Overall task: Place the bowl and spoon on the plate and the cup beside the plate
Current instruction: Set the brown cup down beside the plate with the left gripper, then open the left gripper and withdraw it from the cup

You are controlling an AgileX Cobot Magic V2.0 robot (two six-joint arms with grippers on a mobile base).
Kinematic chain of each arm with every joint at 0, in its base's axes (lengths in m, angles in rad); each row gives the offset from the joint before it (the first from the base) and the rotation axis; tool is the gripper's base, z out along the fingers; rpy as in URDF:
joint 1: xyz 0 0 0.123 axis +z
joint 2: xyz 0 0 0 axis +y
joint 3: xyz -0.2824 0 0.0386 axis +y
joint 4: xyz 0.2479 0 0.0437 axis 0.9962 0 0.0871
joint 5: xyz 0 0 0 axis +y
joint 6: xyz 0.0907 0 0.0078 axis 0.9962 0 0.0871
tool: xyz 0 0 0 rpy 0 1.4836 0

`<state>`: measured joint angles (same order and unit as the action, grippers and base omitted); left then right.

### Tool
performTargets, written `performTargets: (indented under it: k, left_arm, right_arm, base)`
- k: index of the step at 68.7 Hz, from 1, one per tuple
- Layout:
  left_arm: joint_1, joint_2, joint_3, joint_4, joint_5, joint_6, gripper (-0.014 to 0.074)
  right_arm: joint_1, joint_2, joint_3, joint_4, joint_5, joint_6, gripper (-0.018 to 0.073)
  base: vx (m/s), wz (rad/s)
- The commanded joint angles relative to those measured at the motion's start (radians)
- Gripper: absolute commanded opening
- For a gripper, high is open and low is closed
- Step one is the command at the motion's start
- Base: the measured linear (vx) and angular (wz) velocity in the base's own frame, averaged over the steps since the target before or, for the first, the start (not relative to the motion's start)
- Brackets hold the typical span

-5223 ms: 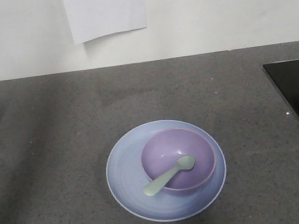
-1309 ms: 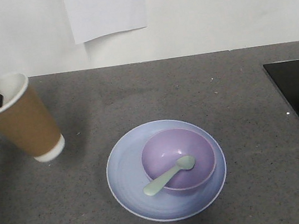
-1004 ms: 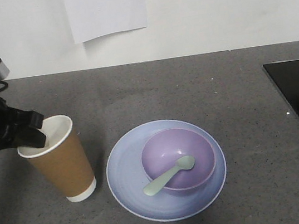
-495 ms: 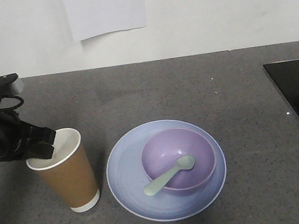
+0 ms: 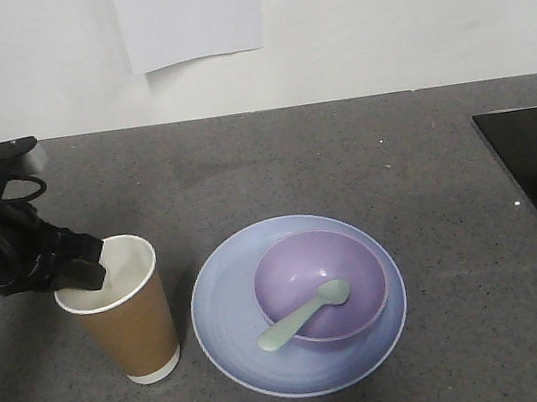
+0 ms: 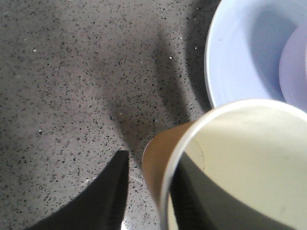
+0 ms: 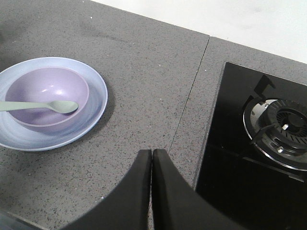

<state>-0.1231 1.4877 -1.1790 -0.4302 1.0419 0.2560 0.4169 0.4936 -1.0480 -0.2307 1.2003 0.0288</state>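
Cup (image 5: 121,309) stands just beside our plate (image 5: 227,318), bowl (image 5: 320,285) and spoon (image 5: 304,315) aboard; left pincer (image 5: 85,269) pinches its rim, so only letting go remains.

light: even, soft, fairly bright in all views
shadows: cup (image 5: 124,314) casts soft shadow up-right on table (image 5: 362,147); faint ones under plate (image 5: 227,318)
glare: small highlights in bowl (image 7: 45,93), on hob (image 7: 249,158)
blur: left wrist view, cup rim & gripper fingers (image 6: 108,201) out of focus
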Motion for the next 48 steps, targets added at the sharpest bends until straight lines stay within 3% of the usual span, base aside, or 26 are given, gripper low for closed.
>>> performTargets:
  k: [1, 11, 31, 48]
  left_arm:
    - [-0.008, -0.032, -0.020, -0.028, -0.021, -0.001, 0.0305]
    - [-0.008, -0.032, -0.020, -0.028, -0.015, -0.002, 0.0347]
    - [-0.007, -0.111, -0.029, -0.027, -0.060, -0.004, 0.0347]
    - [-0.007, -0.227, -0.143, -0.027, -0.068, -0.004, 0.0345]
  right_arm:
    - [-0.002, 0.010, -0.020, -0.014, -0.062, -0.002, -0.0005]
    - [-0.002, 0.010, -0.020, -0.015, -0.062, -0.002, -0.0005]
    - [-0.002, 0.010, -0.020, -0.024, -0.080, -0.002, -0.0005]
    - [-0.002, 0.010, -0.020, -0.054, -0.215, -0.002, -0.0005]
  base:
    - [0.00, 0.00]
    - [0.00, 0.00]
    - [0.00, 0.00]
    - [0.00, 0.00]
